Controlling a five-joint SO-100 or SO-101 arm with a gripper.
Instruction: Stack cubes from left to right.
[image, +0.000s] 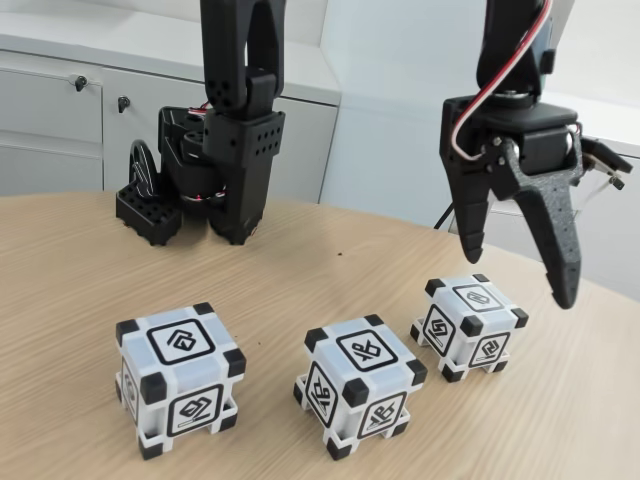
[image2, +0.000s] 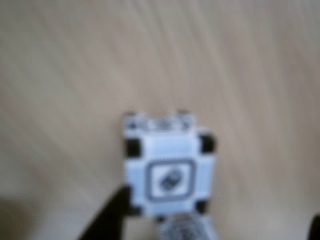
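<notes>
Right now your gripper (image: 515, 268) hangs with its jaws spread wide and nothing between them, above and slightly behind the right-hand cube (image: 468, 326) as the fixed view shows it. That cube sits just below the fingertips, a touch toward the camera; in the wrist view it (image2: 168, 164) lies low in the frame, blurred, with one dark finger (image2: 111, 216) at its lower left corner. The middle cube (image: 359, 384) is beside it, farther to the left and nearer the camera, and the left cube (image: 179, 377) lies well apart beyond that. All three rest singly on the table (image: 300, 260), none stacked. Cubes have no long axis, so square your jaws to two opposite faces. You have open tabletop around each cube; the table's curved edge runs near the tool's right side.
</notes>
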